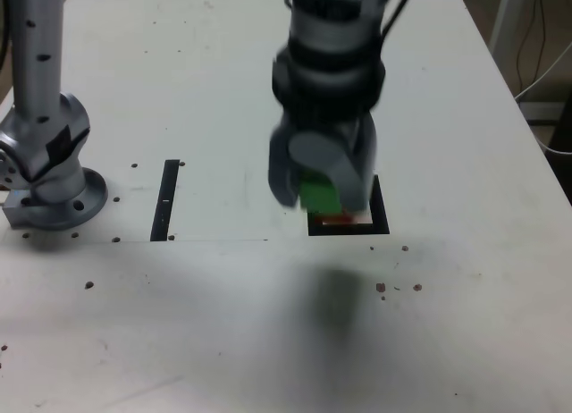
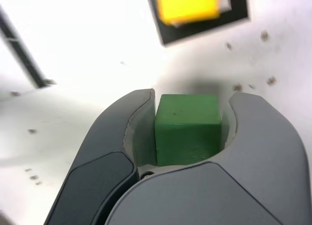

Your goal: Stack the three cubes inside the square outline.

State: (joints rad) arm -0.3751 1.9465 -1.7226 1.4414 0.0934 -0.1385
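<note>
**Green cube in the grip, stack waiting off to one side**

And the end effector [image 2: 192, 101] is clenched on the green cube [image 2: 188, 142], one finger pressed to each side, holding it up above the tabletop [image 1: 223, 341]! Here's the relation that matters: the square outline [image 2: 204, 26] isn't straight below. It lies off beyond the fingertips, towards the tabletop's far edge, so the next move looks like a carry that way, then a careful drop.

The yellow cube [image 2: 187, 5] sits over the outline's white centre, and a patch of the red cube [image 1: 338, 219] shows inside the border in the exterior view. Red probably sits underneath, but the wrist view can't confirm it. Come down off-centre and yellow could get nudged!

Out across the tabletop, the black strip [image 1: 165, 200] lies between the arm's base [image 1: 58, 198] and the outline, with dark specks dotted about. The tabletop's right edge in the exterior view runs well clear of the outline, and past it, pale cables [image 1: 554, 147] hang in the dim room.
</note>
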